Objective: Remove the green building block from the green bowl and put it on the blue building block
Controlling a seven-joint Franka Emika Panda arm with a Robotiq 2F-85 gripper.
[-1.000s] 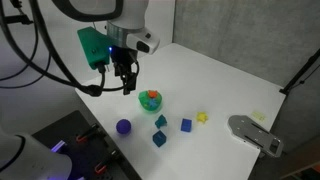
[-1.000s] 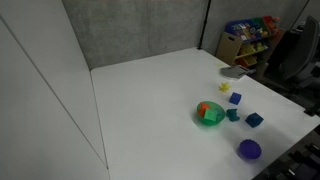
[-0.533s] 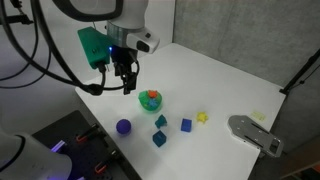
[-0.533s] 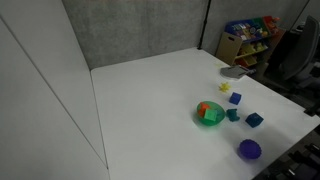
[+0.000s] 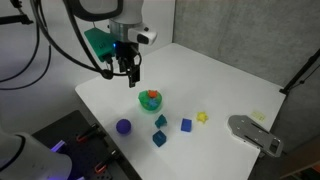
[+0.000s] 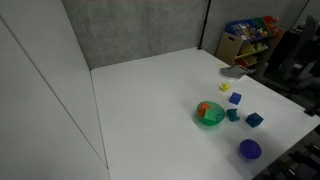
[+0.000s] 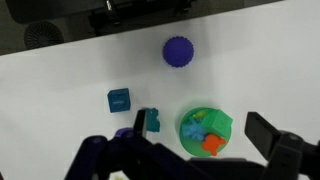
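Observation:
The green bowl (image 5: 150, 100) sits on the white table and shows in both exterior views (image 6: 209, 115) and in the wrist view (image 7: 205, 130). The green building block (image 7: 218, 123) lies inside it with an orange piece (image 7: 213, 143) and a small blue piece. The blue building block (image 5: 186, 125) stands on the table apart from the bowl, also in an exterior view (image 6: 255, 120). In the wrist view I cannot make it out clearly. My gripper (image 5: 128, 78) hangs open and empty above the bowl, its fingers (image 7: 200, 128) on either side of the bowl in the wrist view.
A purple ball (image 5: 123, 127) (image 7: 178, 51), two teal-blue angular blocks (image 5: 160, 121) (image 5: 158, 139) and a small yellow piece (image 5: 202, 117) lie near the bowl. A grey object (image 5: 255, 135) lies at the table's far side. The table edge runs close to the ball.
The arm has shifted slightly up and to the right in the exterior view. The gripper stays open. The bowl and blocks have not moved.

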